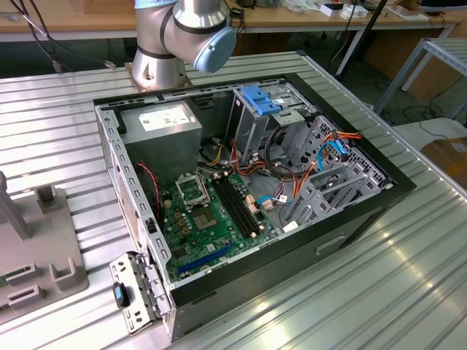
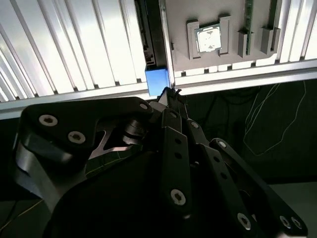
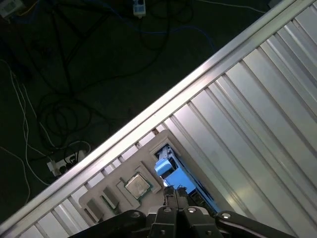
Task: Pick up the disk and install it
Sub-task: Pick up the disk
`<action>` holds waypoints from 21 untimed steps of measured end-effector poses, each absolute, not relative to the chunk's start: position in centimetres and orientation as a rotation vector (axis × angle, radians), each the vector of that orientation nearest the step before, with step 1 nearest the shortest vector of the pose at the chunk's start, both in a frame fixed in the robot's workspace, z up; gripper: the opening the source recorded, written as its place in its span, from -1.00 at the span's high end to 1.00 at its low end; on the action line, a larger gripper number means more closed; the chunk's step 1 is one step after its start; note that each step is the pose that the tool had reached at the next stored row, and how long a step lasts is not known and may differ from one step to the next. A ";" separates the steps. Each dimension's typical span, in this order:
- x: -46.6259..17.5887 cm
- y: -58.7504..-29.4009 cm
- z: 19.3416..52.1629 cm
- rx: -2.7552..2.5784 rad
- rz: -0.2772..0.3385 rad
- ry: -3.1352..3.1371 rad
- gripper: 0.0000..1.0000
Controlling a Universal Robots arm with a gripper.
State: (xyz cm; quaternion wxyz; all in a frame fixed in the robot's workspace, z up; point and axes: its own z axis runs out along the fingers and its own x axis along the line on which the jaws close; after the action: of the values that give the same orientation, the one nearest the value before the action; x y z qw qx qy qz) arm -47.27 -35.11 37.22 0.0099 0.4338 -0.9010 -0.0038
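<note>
Gripper [image 2: 171, 94] [image 3: 173, 194] poised at table [image 2: 74, 49] edge, tip just beside blue-railed end of disk [image 2: 157, 82] [image 3: 166, 166]. How far open, and whether it grips anything: fully shut, grips nothing.

Disk stands on edge along side of grey fixture tray [image 2: 198, 62] [image 3: 99, 198], blue end up, towards gripper. Processor chip [image 2: 208, 39] [image 3: 137, 186] sits flat in tray pocket near disk.

Exterior view: open computer case [image 1: 350, 219] mid-table, motherboard [image 1: 211, 219] exposed; arm base [image 1: 171, 36] behind case; tray at exterior view's left.
</note>
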 end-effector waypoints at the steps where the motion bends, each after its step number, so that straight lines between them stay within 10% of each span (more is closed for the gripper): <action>1: -47.3 -35.1 37.2 1.354 -0.012 -2.813 0.79; 21: -47.2 -35.1 37.2 1.606 -0.007 -2.680 0.79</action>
State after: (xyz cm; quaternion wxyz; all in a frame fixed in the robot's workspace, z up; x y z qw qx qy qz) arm -47.24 -35.11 37.19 0.0087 0.5141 -0.8577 -0.0021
